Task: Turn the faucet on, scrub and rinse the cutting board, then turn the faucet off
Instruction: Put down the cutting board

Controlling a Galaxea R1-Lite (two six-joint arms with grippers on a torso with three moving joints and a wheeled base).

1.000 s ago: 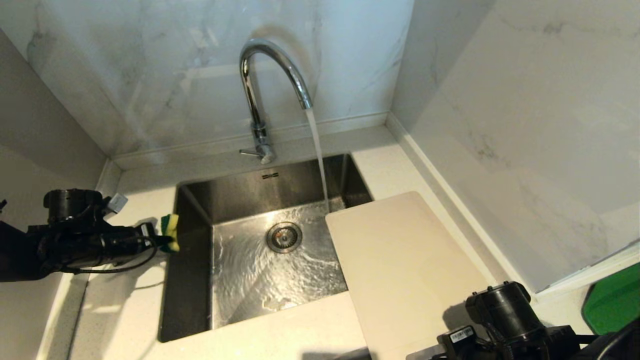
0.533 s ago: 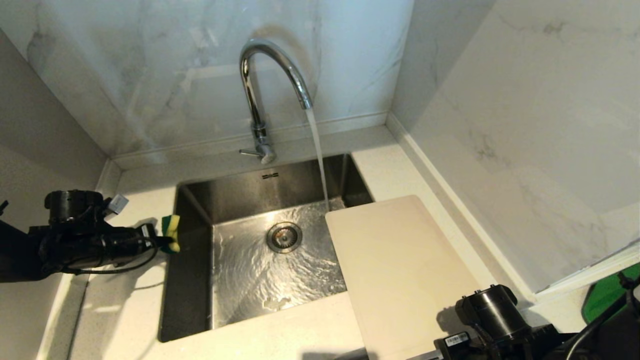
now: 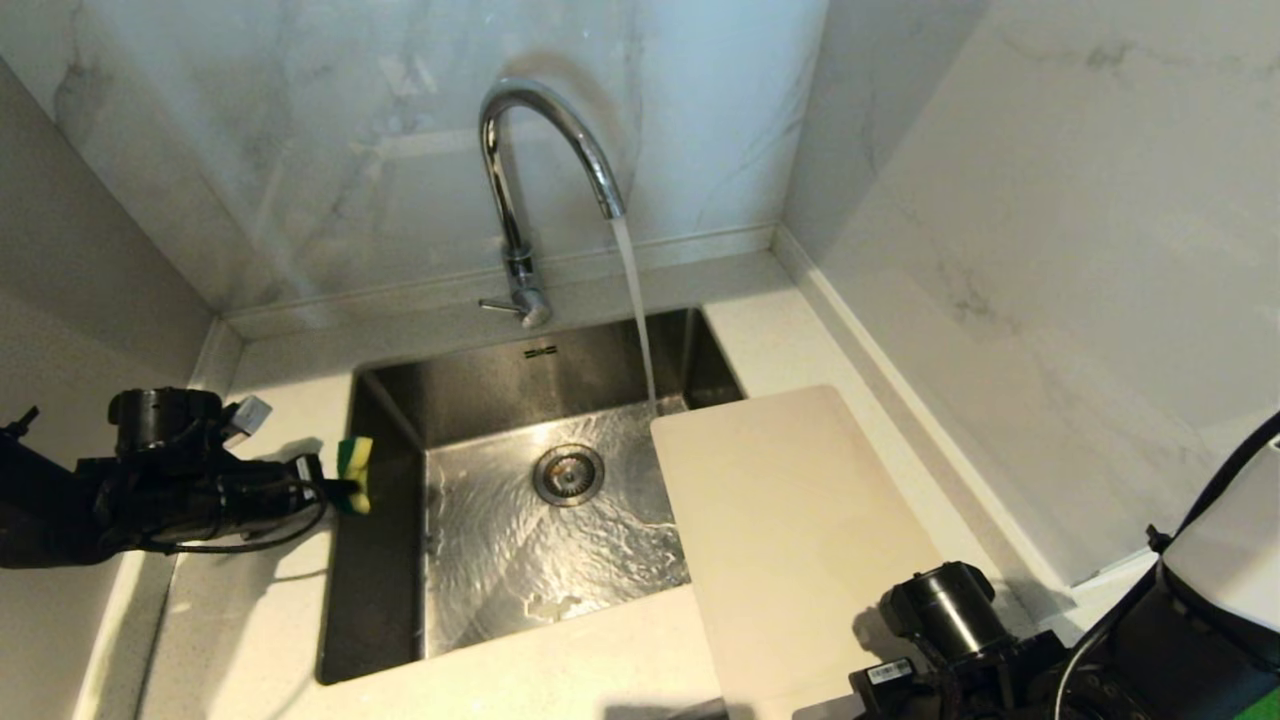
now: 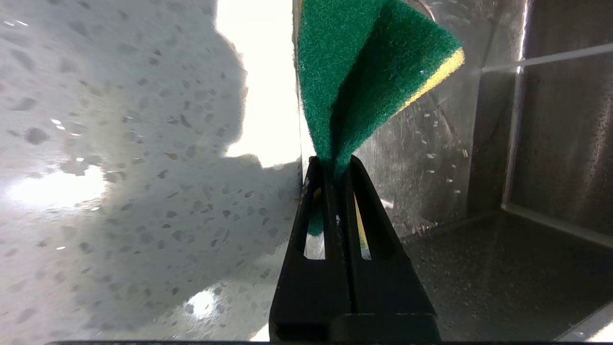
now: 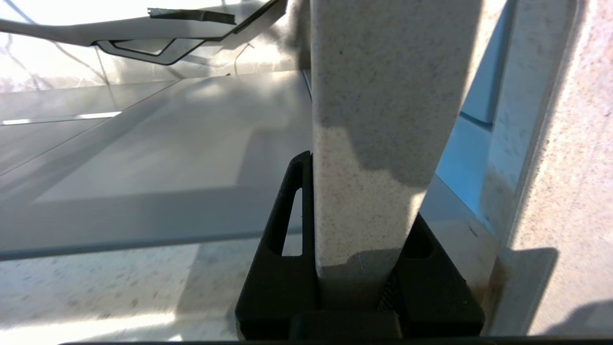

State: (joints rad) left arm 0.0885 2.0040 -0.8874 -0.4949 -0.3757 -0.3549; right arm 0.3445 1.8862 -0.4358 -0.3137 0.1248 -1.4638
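the sink (image 3: 385,560) fills the middle of the head view, water sheeting over its floor from the running faucet (image 3: 520,180), so turning it on looks done. the step in hand, as i read it, is getting the board (image 3: 800,540) under the stream before any scrubbing starts. the board lies on the counter to the right of the sink, its far left corner overhanging the basin just beside where the stream lands, not yet under it.

the right gripper (image 5: 357,230) sits at the board's near end, low at the frame's bottom edge, arm reaching in from the right — its jaws are clamped on the board's edge, the slab filling the gap between them. the next move likely calls for lifting and swinging the board left over the basin.

the left gripper (image 4: 335,167) hangs tilted steeply down over the counter at the sink's left rim, jaws pinched tight on a folded sponge (image 4: 364,72) — green scouring face out, yellow behind — pointing toward the basin.
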